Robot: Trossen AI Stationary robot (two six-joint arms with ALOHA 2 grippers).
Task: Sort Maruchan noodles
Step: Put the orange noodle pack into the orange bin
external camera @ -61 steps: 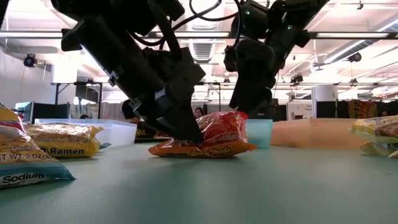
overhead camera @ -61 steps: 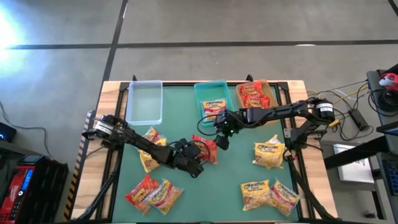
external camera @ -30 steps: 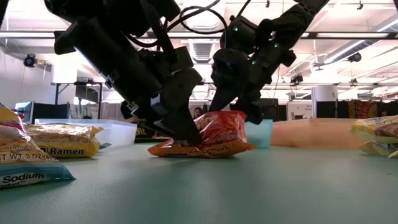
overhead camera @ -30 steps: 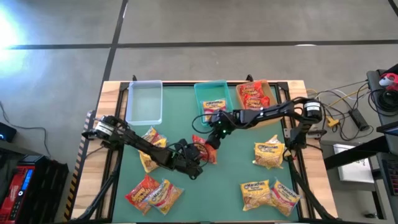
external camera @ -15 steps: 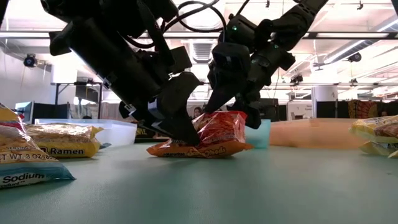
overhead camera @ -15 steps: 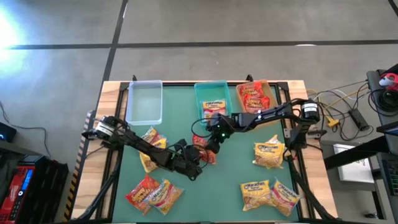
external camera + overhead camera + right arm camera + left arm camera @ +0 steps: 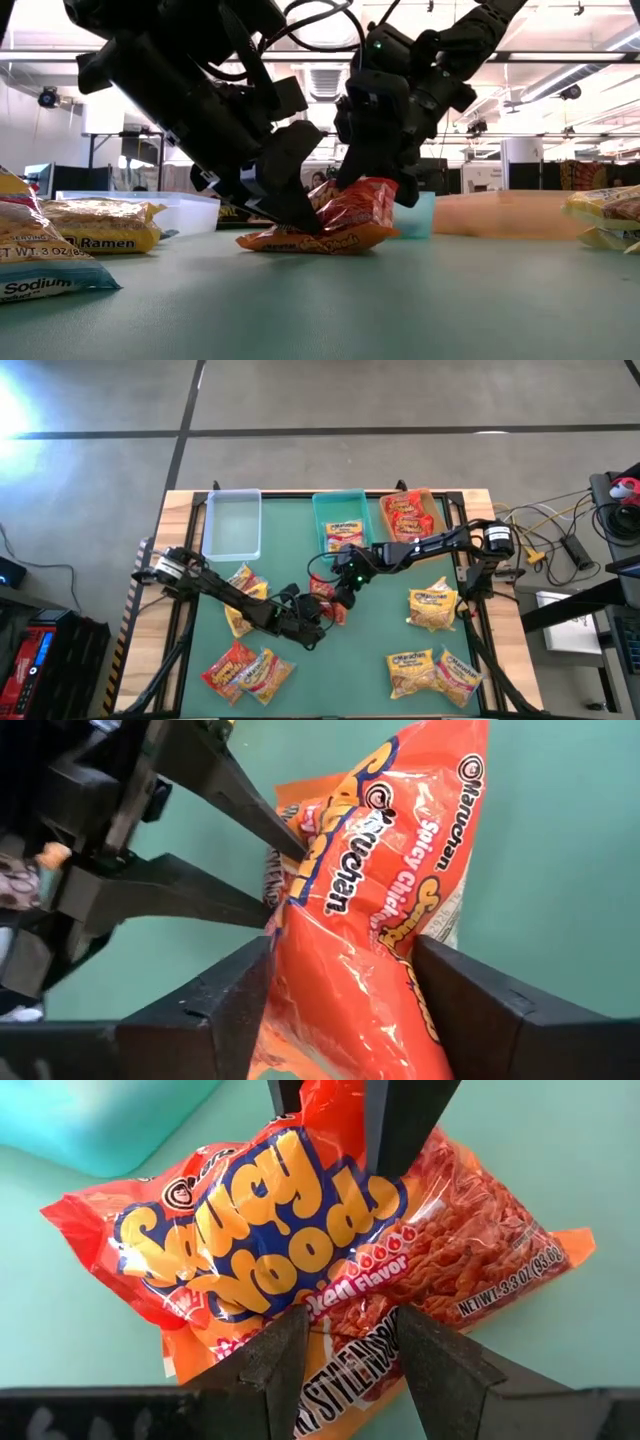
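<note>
One red-and-orange Maruchan packet lies mid-table. My left gripper (image 7: 345, 1342) reaches in from the table's left and has its fingers at this packet (image 7: 300, 240). My right gripper (image 7: 345, 995) comes from the right and is closing on the same packet (image 7: 360, 205), whose right end is tipped up. More packets lie at the table's left (image 7: 245, 595), near left (image 7: 240, 670) and right (image 7: 432, 605). Some sit in the teal bin (image 7: 318, 520) and the tan bin (image 7: 432, 510). My left gripper's two fingertips are at the packet's orange part, slanting down from the table's left. My right gripper is closing on the packet across its width (image 7: 350, 970), one finger (image 7: 225, 1005) on each long side, slanting down from the far right. The packet bulges between the fingers. Its right end is raised and its left end (image 7: 320, 215) rests on the table.
A clear bin (image 7: 232, 523) stands at the far left edge beside the teal and tan bins. Packets (image 7: 430, 672) lie at the near right corner. Both arms cross the table's middle. Bare green mat (image 7: 370, 635) lies between the packet groups.
My right gripper came down from the far side onto the red-and-orange packet and is closing around it. The packet shifted slightly toward the table's left and its right end tipped upward. Its left end stayed on the table, and my left gripper hardly moved.
</note>
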